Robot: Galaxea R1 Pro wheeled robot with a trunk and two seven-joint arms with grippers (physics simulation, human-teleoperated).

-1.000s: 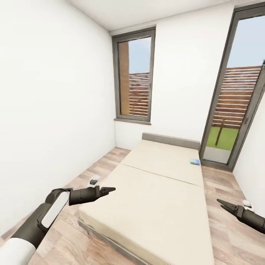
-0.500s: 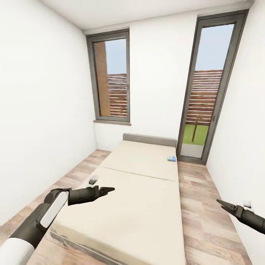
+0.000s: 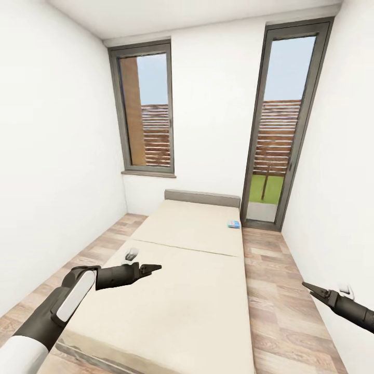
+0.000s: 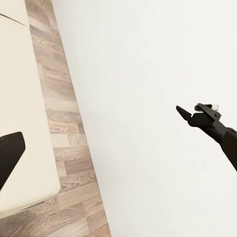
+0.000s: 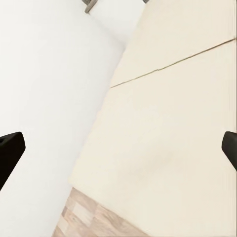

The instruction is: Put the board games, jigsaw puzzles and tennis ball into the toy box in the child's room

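Looks down the length of a narrow white-walled room in the head view. Straight ahead, the bed [image 3: 176, 296], low and beige, its mattress in two parts with a seam across the middle and a low grey headboard [image 3: 202, 197] against the far wall. On the far mattress part, close to its right edge and not far from the headboard, one small blue board game [image 3: 233, 224], lying flat and well apart from both arms. Behind the bed, a tall grey-framed window [image 3: 143, 109] at left and a taller glass door [image 3: 275, 130] at right, with a slatted fence and grass outside. Wood-plank floor [image 3: 270, 291] on both sides of the bed. Left gripper [image 3: 154, 268] held out level over the near left part of the mattress, pointing towards the room's middle, seen edge-on as a dark point with nothing in it; in the left wrist view, one of its fingers [image 4: 10, 155] at the very edge of the picture, so apparently spread wide. Right gripper [image 3: 310, 289] hanging above the floor to the right of the bed, near the right wall, also empty; in the right wrist view, its two fingers [image 5: 10, 150] at opposite edges of the picture, wide apart, with bare mattress and the seam between them. Also in the left wrist view, across the bed against the white wall, the right gripper again.
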